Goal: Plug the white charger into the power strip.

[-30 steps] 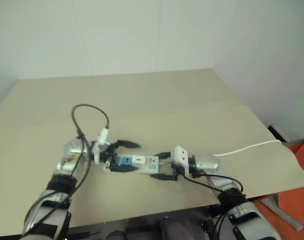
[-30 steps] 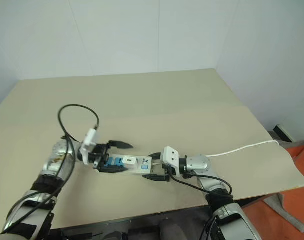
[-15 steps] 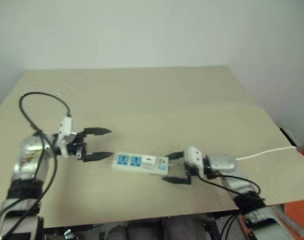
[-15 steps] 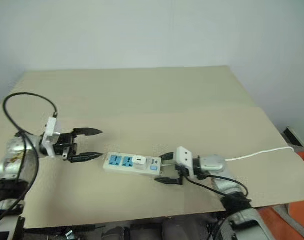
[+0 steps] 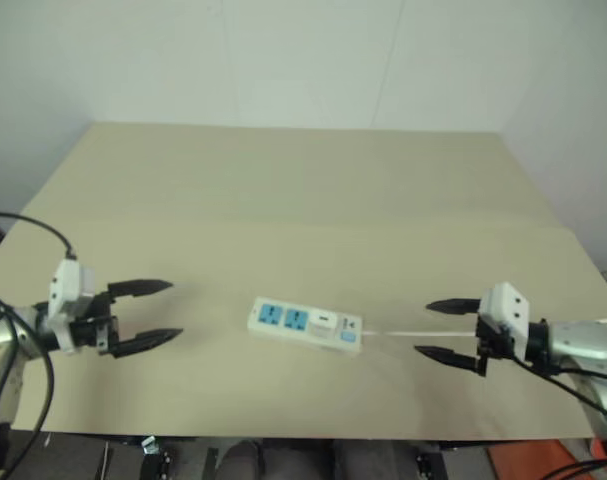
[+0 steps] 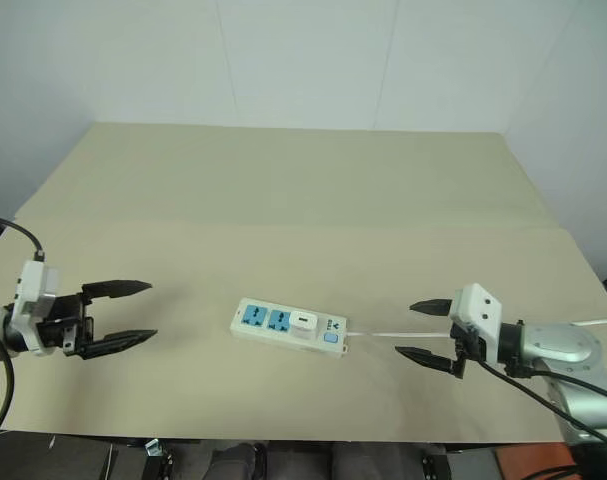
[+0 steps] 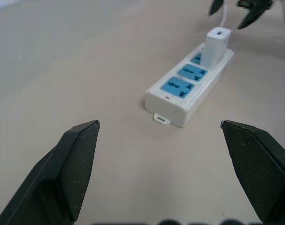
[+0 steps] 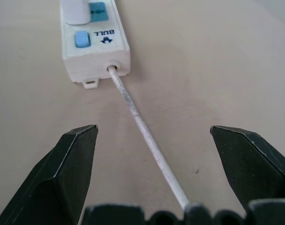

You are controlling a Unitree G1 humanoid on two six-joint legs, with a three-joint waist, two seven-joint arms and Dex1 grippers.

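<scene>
The power strip point(image 6: 288, 327) lies flat near the table's front middle, with two blue socket faces bare. The white charger point(image 6: 303, 324) stands upright in the socket nearest the switch end; the left wrist view shows the charger point(image 7: 215, 45) rising above the strip point(image 7: 189, 86). A thin white cord point(image 6: 378, 335) runs from the switch end toward my right gripper point(image 6: 425, 329), which hovers open to the strip's right with the cord point(image 8: 142, 129) passing between its fingers, untouched. My left gripper point(image 6: 123, 313) is open and empty, well to the strip's left.
The beige table point(image 6: 303, 200) stretches wide behind the strip, and its front edge point(image 6: 283, 437) runs close below both grippers. White walls rise behind the table.
Both grippers have drawn away from the strip, the left one leftward and the right one rightward. The strip stays on the table with the charger standing in it. The camera view has shifted.
</scene>
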